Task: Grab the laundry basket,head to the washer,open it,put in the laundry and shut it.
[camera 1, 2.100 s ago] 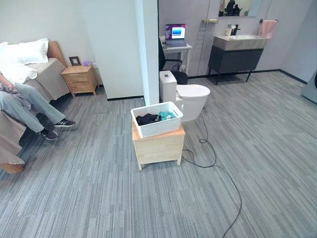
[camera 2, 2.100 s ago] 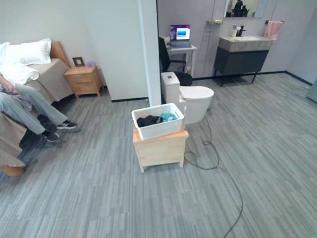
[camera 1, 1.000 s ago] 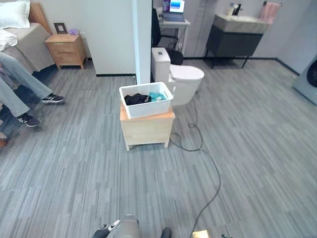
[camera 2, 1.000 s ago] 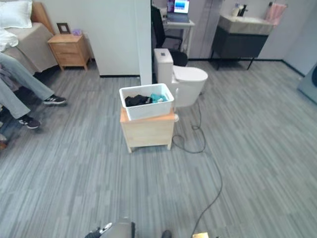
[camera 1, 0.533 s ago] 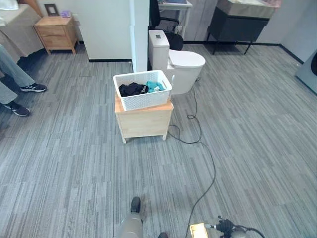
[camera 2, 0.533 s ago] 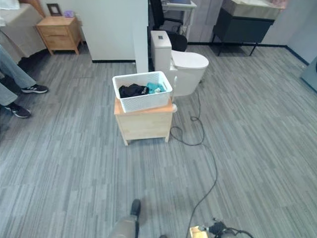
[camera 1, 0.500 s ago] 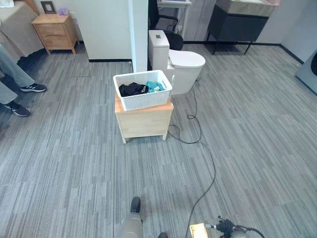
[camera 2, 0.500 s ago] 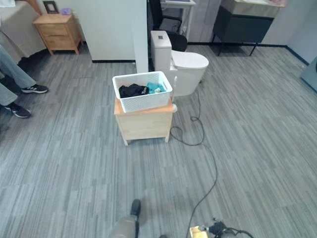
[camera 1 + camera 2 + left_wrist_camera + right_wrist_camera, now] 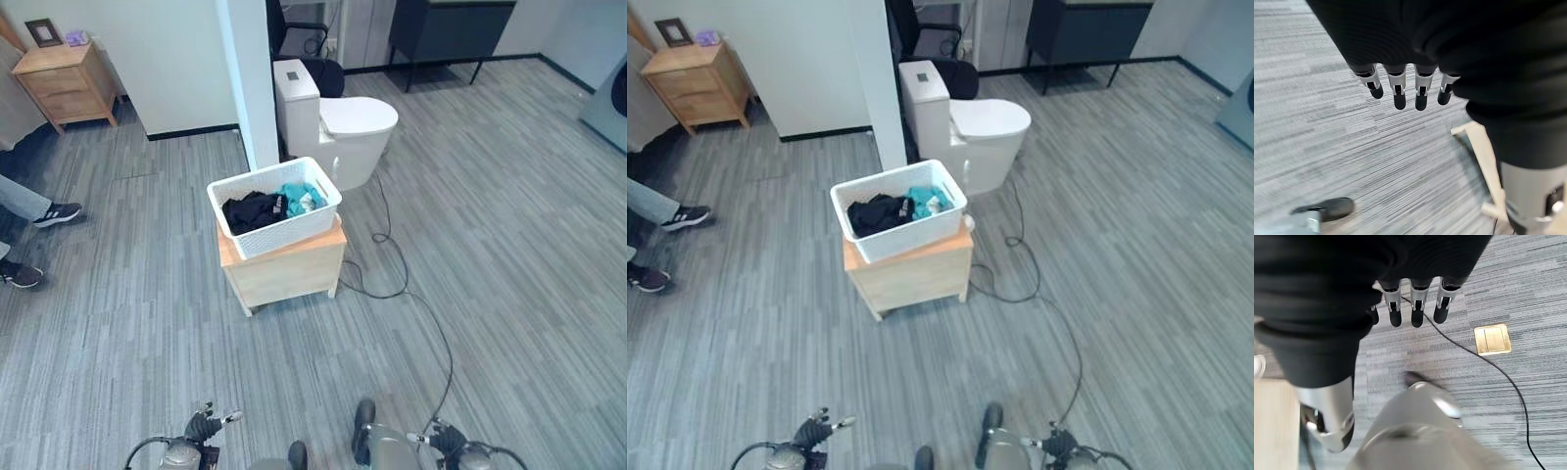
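- Laundry basket [image 9: 275, 211], dark and teal clothes inside, sits on wooden stand [image 9: 285, 271], frame centre.
- Left hand [image 9: 1405, 90] and right hand [image 9: 1415, 308]: fingers extended, relaxed, empty.
- Washer [image 9: 617, 98] cut off at right edge.

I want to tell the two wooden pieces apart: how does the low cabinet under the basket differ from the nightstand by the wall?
The low cabinet stands in the open floor and carries the white laundry basket; the nightstand sits against the wall. On the nightstand's top stand a small picture frame and a purple item. The nightstand's front shows drawers; the cabinet's visible faces look plain. Both are light wood on short legs.
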`<state>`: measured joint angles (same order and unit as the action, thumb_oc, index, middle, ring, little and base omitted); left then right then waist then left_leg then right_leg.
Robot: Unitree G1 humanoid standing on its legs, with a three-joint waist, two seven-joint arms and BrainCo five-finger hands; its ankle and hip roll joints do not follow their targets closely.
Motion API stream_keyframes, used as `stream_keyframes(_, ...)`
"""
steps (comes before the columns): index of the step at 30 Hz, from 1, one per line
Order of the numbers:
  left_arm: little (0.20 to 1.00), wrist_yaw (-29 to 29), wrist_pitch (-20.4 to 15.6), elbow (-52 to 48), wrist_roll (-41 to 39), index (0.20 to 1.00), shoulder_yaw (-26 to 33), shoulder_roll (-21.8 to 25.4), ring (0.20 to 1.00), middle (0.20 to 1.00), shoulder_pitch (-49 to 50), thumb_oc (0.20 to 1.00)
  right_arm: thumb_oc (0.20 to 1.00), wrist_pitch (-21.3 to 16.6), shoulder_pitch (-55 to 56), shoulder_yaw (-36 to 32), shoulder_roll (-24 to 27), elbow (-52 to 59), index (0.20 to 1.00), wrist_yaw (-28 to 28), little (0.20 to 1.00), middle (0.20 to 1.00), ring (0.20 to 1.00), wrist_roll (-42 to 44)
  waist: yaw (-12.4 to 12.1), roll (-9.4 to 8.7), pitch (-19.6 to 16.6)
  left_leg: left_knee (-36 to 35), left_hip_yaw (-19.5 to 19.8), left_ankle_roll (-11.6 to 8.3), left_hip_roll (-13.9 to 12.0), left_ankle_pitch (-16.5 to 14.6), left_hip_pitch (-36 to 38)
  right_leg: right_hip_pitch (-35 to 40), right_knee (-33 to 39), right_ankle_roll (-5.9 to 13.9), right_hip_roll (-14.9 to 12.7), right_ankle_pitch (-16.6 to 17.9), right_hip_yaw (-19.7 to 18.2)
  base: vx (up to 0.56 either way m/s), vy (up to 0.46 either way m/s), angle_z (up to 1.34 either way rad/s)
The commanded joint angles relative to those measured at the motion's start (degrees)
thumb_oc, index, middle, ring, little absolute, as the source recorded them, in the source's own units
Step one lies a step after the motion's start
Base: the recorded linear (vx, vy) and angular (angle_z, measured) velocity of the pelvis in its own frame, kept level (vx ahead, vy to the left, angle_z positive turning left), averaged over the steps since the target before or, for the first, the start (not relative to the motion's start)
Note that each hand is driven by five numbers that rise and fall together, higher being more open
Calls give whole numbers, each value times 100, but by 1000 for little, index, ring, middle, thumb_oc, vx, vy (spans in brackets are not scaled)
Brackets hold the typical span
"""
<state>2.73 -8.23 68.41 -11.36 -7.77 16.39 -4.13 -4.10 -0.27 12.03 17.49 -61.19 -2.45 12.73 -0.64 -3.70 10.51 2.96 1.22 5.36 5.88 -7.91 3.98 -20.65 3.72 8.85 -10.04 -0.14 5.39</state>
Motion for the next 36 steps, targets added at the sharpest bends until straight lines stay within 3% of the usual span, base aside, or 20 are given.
stream_keyframes(1,1000,11,-132,-427,13,1000,100,250,1000,1000,519,1000,1000,-205,291,-454,652,908,1000,-56,1000,1000,1000,72,146,-51,-178,584,154,-460,-255,-698,387,510,-219,20,52,841,148,596,-257,43)
stream_keyframes(3,1000,6,-132,-466,-13,1000,189,239,1000,1000,610,1000,1000,-211,357,-510,734,1122,1000,-31,1000,1000,1000,39,170,-21,-215,809,135,-569,-409,-588,415,574,-391,-16,117,844,198,427,-240,63)
stream_keyframes(4,1000,1,-129,-493,-66,1000,255,219,1000,1000,666,1000,1000,-213,436,-584,809,1300,1000,-6,1000,1000,1000,20,184,-19,-239,1482,32,-671,-604,-347,196,680,-539,-105,178,788,282,474,-499,69)
stream_keyframes(5,1000,-50,-75,-718,-305,1000,441,224,1000,1000,780,1000,1000,-255,582,-754,1006,1832,1000,-32,1000,1000,1000,100,110,-72,-159,3385,-122,-723,-1023,375,-618,1027,-679,-409,424,608,416,310,-410,72)
stream_keyframes(6,1000,-50,-74,-719,-305,1000,441,227,1000,1000,780,1000,1000,-253,584,-755,1003,1835,1000,-32,1000,1000,1000,99,124,-86,-174,3389,-111,-721,-1007,388,-647,1008,-676,-408,407,615,424,244,-411,74)
stream_keyframes(8,1000,-39,-48,-920,-453,1000,606,230,1000,1000,890,1000,1000,-308,653,-890,1141,2291,1000,-89,1000,1000,1000,156,9,-104,-115,4632,-47,-629,-1177,670,-1234,1312,-651,-664,669,376,542,198,-275,-12)
stream_keyframes(9,1000,-24,-51,-949,-516,1000,646,244,1000,1000,910,1000,1000,-316,669,-962,1202,2495,1000,-108,1000,1000,1000,180,-28,-122,-97,4668,-122,-579,-1354,723,-1328,1473,-631,-732,802,221,543,380,-342,-78)
stream_keyframes(10,1000,-27,-33,-1279,-566,1000,663,285,1000,1000,942,1000,1000,-373,752,-1149,1299,2905,1000,-188,1000,1000,1000,198,-132,-213,-65,4351,-250,-519,-1498,653,-1741,1720,-610,-786,827,40,597,383,-264,-41)
stream_keyframes(12,1000,-6,-48,-1505,-584,1000,667,315,1000,1000,964,1000,1000,-405,746,-1216,1337,3088,1000,-213,1000,1000,1000,205,-187,-245,-32,3981,-334,-539,-1524,584,-1834,1821,-593,-767,823,-36,620,229,-94,14)
stream_keyframes(14,1000,44,-81,-2003,-617,1000,701,363,1000,1000,1029,1000,1000,-456,726,-1341,1444,3431,1000,-249,1000,1000,1000,134,-237,-258,-35,2791,-501,-642,-1618,524,-1857,1974,-541,-709,812,-178,648,229,25,13)
stream_keyframes(15,1000,99,-77,-2179,-585,1000,710,403,1000,1000,1042,1000,1000,-470,709,-1404,1473,3556,1000,-275,1000,1000,1000,108,-266,-278,-22,2075,-555,-702,-1627,602,-1808,2070,-538,-698,781,-259,656,256,70,3)
stream_keyframes(18,1000,263,-95,-2692,-535,1000,763,544,1000,1000,994,1000,1000,-543,447,-1454,1532,3735,1000,-433,1000,1000,1000,100,-483,-204,34,505,-193,-978,-1604,1444,-1916,2376,-545,-716,896,-511,709,311,104,13)
stream_keyframes(20,1000,484,-102,-3347,-285,1000,1027,583,1000,1000,1177,1000,1000,-581,216,-1352,1507,4008,1000,-456,1000,1000,1000,-29,-634,-139,-62,102,115,-1048,-1553,1473,-1789,2631,-585,-622,942,-715,628,480,249,-20)
stream_keyframes(21,1000,614,-100,-3724,-117,1000,1255,637,1000,1000,1303,1000,1000,-549,189,-1363,1432,4219,1000,-455,1000,1000,1000,-120,-724,-165,-83,363,60,-1041,-1465,1434,-1815,2696,-644,-632,835,-775,603,695,568,-52)
stream_keyframes(22,1000,888,-131,-4451,209,1000,1663,706,1000,1000,1466,1000,1000,-476,-202,-1179,1285,4266,1000,-489,1000,1000,1000,-230,-984,-218,-170,474,-56,-911,-1196,1179,-1780,2740,-663,-451,486,-754,539,472,443,-77)
stream_keyframes(27,1000,1326,-127,-5292,708,1000,2078,874,1000,1000,1408,1000,1000,-329,-899,-934,1242,4114,1000,-639,1000,1000,1000,-251,-1195,-288,-97,605,-144,-760,-936,962,-2057,2476,-636,-287,189,-649,513,95,194,-45)
stream_keyframes(36,1000,1440,-9,-6302,733,1000,2333,1487,1000,1000,674,1000,1000,0,-2157,-593,1580,3349,1000,-937,1000,1000,1000,-130,-1323,-311,427,732,-128,-734,-837,962,-2673,1897,-695,-248,152,-485,625,-50,37,1)
